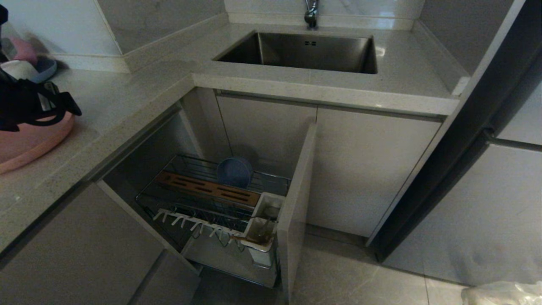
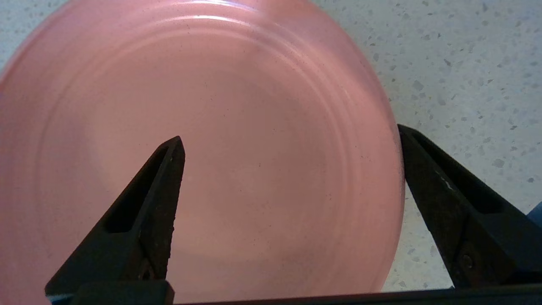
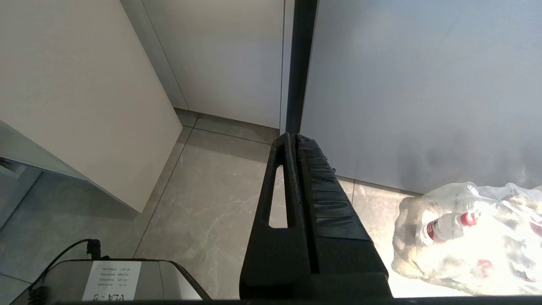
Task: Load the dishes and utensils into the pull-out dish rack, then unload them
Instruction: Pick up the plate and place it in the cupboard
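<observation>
The rack (image 1: 220, 199) is pulled out below the counter (image 1: 127, 97), with the bowl (image 1: 234, 171) stood on edge inside — presumably to drain. On the counter the plate (image 2: 203, 148) lies flat, straddled at its rim by the left gripper (image 2: 292, 144), jaws wide apart and nothing held. The right gripper (image 3: 296, 144) is parked over the floor, fingers pressed together.

A: What's around the corner?

B: A pale speckled worktop (image 1: 139, 91) wraps it, with a steel sink (image 1: 305, 53) sunk in at the back and a tap (image 1: 311, 12) above.

A: And at the far left?

B: Small bowls (image 1: 29, 63), pink, white and blue, bunched by the wall.

A: Down low?

B: A grey tiled floor (image 3: 211, 203), and a clear plastic bag (image 3: 470, 237) with a red-capped bottle (image 3: 449, 224) showing inside.
</observation>
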